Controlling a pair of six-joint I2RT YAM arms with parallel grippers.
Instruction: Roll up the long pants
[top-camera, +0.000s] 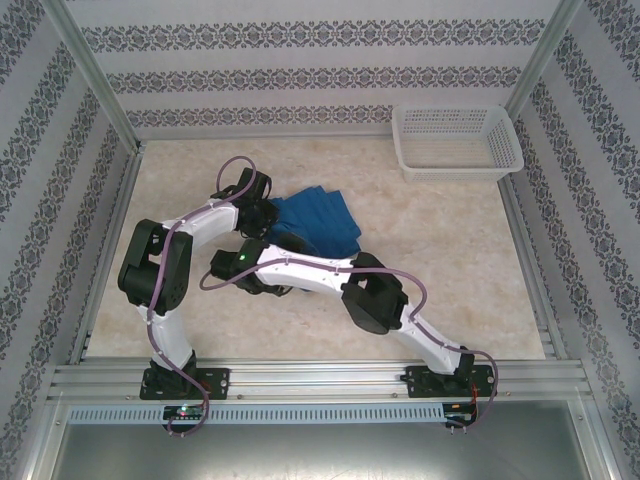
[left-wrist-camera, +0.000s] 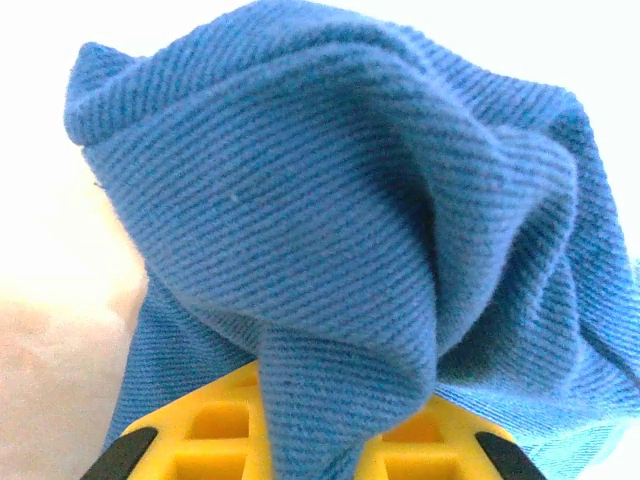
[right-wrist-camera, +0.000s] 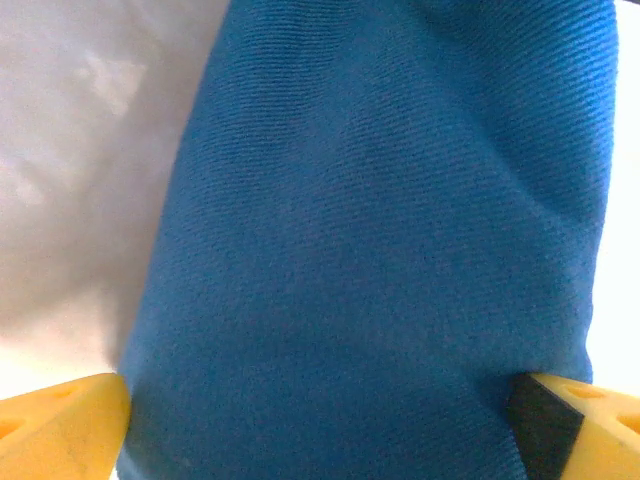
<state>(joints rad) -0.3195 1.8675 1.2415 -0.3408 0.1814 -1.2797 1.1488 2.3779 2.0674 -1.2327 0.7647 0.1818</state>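
Currently we find the long pants bunched into a compact blue heap on the worktop, left of centre, with both arms reaching in over its near-left side.

1. Left tool: in the left wrist view, we see a gathered fold of the blue fabric running down between the two yellow fingers. The fingers stand close together with the fold pinched between them. The rest of the cloth rises in soft ridges above the tool.

2. Right tool: in the right wrist view, its fingers stand wide apart. A smooth, broad stretch of the pants fills the gap from one finger to the other.

3. A white mesh basket sits at the far right corner of the worktop, well apart from the pants.
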